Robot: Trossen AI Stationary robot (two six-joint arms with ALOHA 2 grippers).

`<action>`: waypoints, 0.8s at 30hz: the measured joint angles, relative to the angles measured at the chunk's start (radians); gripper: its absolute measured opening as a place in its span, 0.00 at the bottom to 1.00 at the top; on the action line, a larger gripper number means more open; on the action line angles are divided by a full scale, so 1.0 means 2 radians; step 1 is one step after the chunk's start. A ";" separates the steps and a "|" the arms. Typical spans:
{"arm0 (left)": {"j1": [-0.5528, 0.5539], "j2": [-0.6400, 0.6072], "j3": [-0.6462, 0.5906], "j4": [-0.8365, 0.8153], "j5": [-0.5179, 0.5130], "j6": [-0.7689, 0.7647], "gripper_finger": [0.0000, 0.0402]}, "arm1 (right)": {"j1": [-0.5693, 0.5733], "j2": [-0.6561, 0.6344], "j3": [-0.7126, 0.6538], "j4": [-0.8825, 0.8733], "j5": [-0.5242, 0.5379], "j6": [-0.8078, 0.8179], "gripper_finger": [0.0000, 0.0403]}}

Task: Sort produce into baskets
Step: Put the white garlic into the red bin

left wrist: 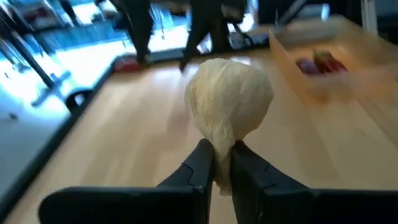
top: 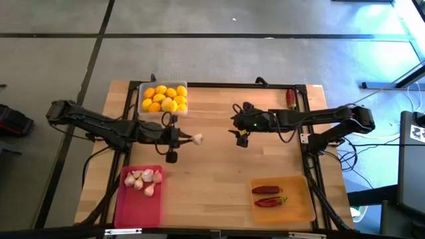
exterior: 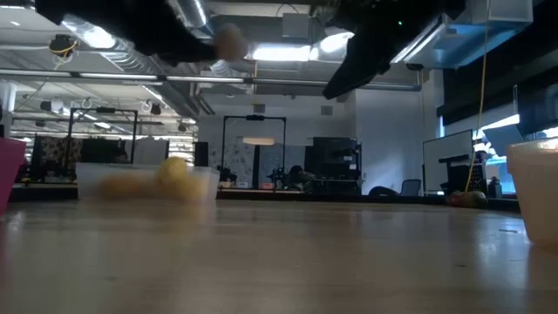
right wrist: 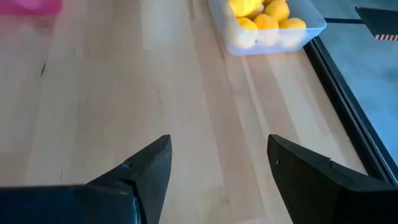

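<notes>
Left claw (left wrist: 222, 163): mine, pinching a garlic bulb (left wrist: 229, 106) by its papery neck, the round body sticking out past my fingertips. In the high view I hang over the table (top: 219, 172) just beside the clear basket (top: 141, 110), bulb pointing toward the middle.

Right claw (right wrist: 217, 158): fingers spread, nothing between them, hovering over bare wood near the table's far middle (it waits, as I judge).

Step in hand: carrying one garlic to its basket. I judge the sort well along but not done.

Clear basket: full of yellow and orange fruits (top: 165, 98), at the far left of the table.

Pink basket (top: 138, 211): near left corner, with a cluster of garlic bulbs (top: 143, 180) at its far end. This is where my bulb belongs.

Orange basket (top: 299, 207): near right, holding two red chilies (top: 268, 196).

Stray chili (top: 291, 98): one lies at the far right edge of the table, outside any basket (my right claw is the nearer one).

Next move calls for: swinging back toward the near left, stopping over the pink basket's open part, lowering, then letting my fingers part. The grip is only on the thin neck, so I would move gently.
</notes>
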 joint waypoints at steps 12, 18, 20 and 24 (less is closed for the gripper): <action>-0.112 -0.006 0.000 -0.096 -0.030 -0.103 0.08 | 0.000 0.026 0.000 -0.003 -0.003 0.002 0.63; -0.183 -0.004 0.038 -0.132 -0.074 -0.143 0.08 | 0.000 0.031 0.000 -0.019 -0.008 0.015 0.63; -0.205 0.002 0.055 -0.157 -0.085 -0.157 0.08 | 0.000 0.031 0.000 -0.027 -0.008 0.016 0.63; -0.246 0.030 0.101 -0.238 -0.089 -0.220 0.08 | 0.000 0.031 0.000 -0.025 -0.008 0.011 0.63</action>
